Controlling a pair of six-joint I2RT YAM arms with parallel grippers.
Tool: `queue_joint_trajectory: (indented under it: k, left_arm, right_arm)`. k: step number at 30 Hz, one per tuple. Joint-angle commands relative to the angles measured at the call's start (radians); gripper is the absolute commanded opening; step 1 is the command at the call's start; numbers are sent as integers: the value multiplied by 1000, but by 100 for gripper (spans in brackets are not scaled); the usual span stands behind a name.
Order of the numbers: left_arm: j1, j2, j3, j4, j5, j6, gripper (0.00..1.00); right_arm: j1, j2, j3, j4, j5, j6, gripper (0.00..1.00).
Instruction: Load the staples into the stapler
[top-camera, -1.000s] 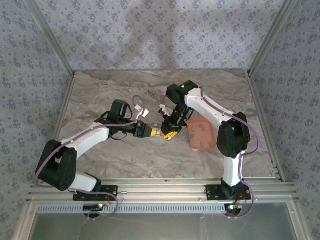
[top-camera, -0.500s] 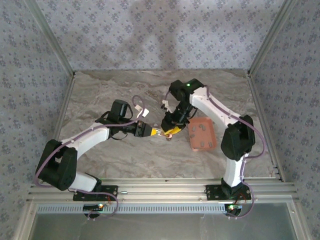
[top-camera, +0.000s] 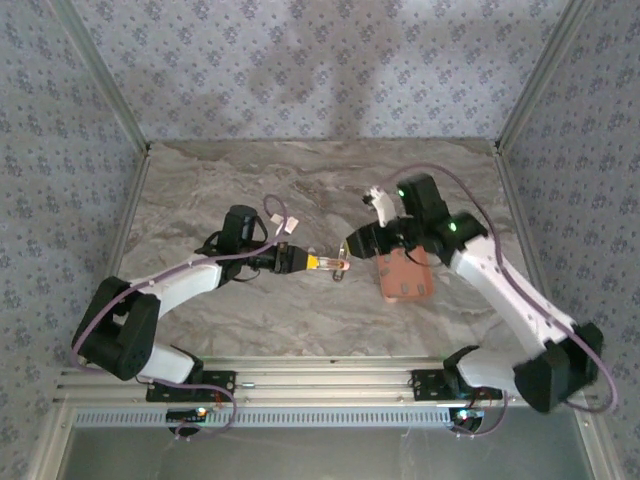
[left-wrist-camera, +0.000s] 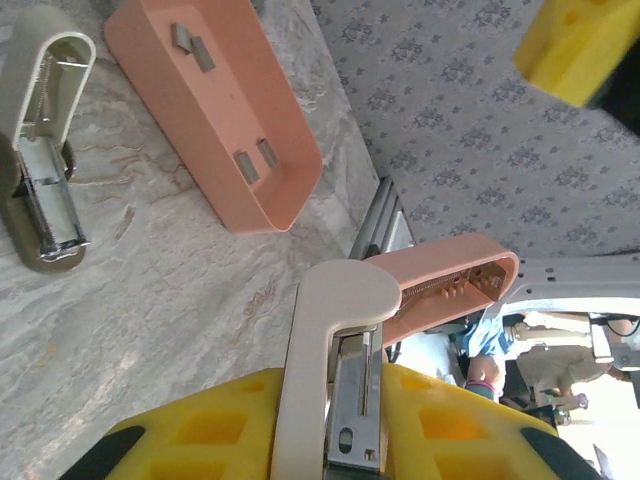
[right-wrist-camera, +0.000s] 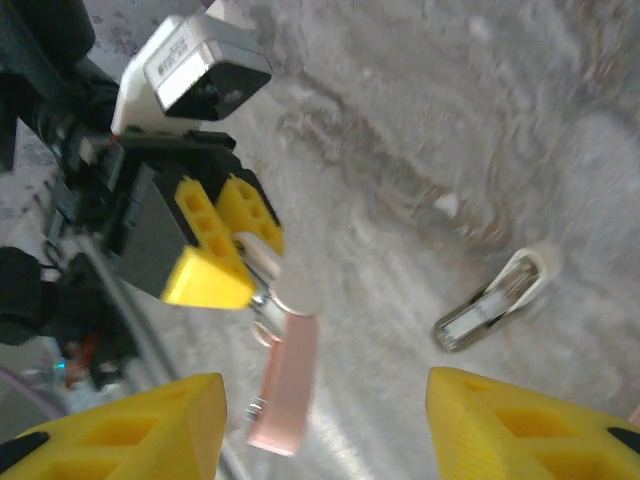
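Currently the marble-pattern worktop carries everything. The left arm reaches toward the centre. The left jaws are clamped on the beige base end of the stapler, which is held out just left of the tray with its pink top hinged open. The right arm comes in from the right. The right jaws stand wide apart with nothing between them, near the tray's left side and facing the held stapler. The salmon tray sits on the worktop, right of centre. A loose beige-and-metal piece lies flat on the worktop beside the tray. The staples, small grey strips, lie inside the tray in two separate groups.
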Motion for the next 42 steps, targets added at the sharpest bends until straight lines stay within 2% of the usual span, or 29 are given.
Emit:
queue_joint_trajectory:
  k: [1, 2, 5, 8, 12, 17, 24, 35, 40, 42]
  left_arm:
    - [-8, 8, 18, 77, 46, -51, 26]
    - [-11, 12, 23, 78, 52, -55, 26]
    - [-17, 15, 36, 82, 64, -58, 26]
    - [-24, 21, 45, 91, 74, -58, 26]
    - [-35, 30, 55, 95, 89, -58, 26]
    - [-42, 36, 68, 101, 96, -61, 26]
    - [-42, 43, 75, 127, 107, -79, 26]
    - [-48, 47, 86, 136, 114, -86, 26]
    - [-55, 47, 93, 133, 114, -86, 26]
    - [-55, 47, 92, 132, 112, -87, 26]
  right_arm:
    - [5, -127, -218, 450, 7, -183, 60]
    - [5, -171, -284, 522, 10, -221, 68]
    - [1, -252, -407, 641, -10, -347, 71]
    - [-12, -251, -421, 606, -60, -473, 70]
    - [-15, -202, -412, 597, -135, -551, 69]
    - [-15, -157, -417, 623, -223, -613, 64]
    - [-47, -179, -434, 591, -262, -691, 62]
    - [-27, -121, -435, 642, -322, -750, 51]
    - [-24, -106, -435, 671, -338, -746, 41]
    - [-24, -104, -432, 674, -347, -743, 32]
